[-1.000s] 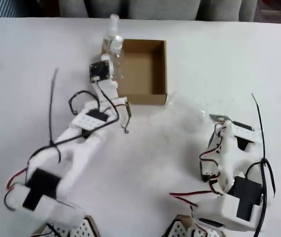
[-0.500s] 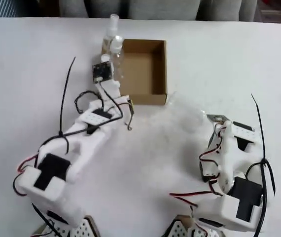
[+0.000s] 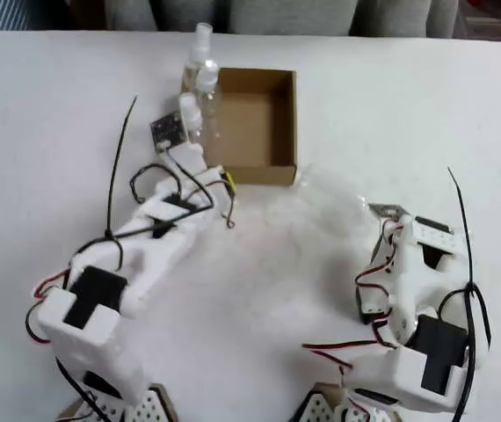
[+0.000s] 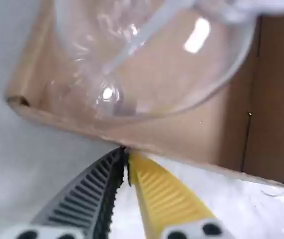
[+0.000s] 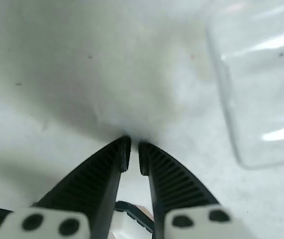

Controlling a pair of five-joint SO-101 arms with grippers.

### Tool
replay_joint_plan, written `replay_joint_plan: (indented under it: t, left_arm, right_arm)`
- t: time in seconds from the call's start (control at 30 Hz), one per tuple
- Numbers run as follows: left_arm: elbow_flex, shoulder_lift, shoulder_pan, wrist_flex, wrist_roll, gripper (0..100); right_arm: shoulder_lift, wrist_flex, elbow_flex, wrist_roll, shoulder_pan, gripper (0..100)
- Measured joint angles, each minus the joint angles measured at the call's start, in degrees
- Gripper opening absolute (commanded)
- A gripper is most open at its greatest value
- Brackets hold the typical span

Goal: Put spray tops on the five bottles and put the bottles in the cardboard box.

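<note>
Bottles with spray tops point(image 3: 206, 81) stand in a tight group of three at the wall of the cardboard box point(image 3: 255, 127) nearest the left arm. One appears to be inside the box. Which side of the wall the other two stand on cannot be told. A further clear bottle point(image 3: 334, 198) lies on its side on the counter point(image 3: 382, 88), between the box and the right arm. Whether it carries a top cannot be made out.

Left claw point(image 4: 125, 154): fingers together, nothing held, tips just outside the box wall, with a bottle close beyond.

Right claw point(image 5: 132, 144): fingers all but together, nothing held, low over the counter beside the lying bottle.

Judgement: the task is part done, and the lying bottle looks to be the next item.

Risks:
- The left claw sits close to the upright group. A sideways swing could tip the bottles or push the light box.
- The lying bottle is round and smooth. A pinch off its middle could send it rolling or skidding away.
- The right claw must spread before it approaches, or it will only push the bottle.
</note>
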Motion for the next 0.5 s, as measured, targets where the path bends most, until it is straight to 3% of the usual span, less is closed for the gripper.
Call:
replay_joint_plan:
  t: [0.3, 0.5]
  left_arm:
    - [0.0, -0.6, -0.2, 5.8, 0.0, 2]
    - [6.7, -8.4, 1.8, 10.9, 0.0, 2]
  right_arm:
    - [0.0, 0.0, 0.0, 0.0, 0.0, 1.7]
    - [0.0, 0.0, 0.0, 0.0, 0.0, 1.7]
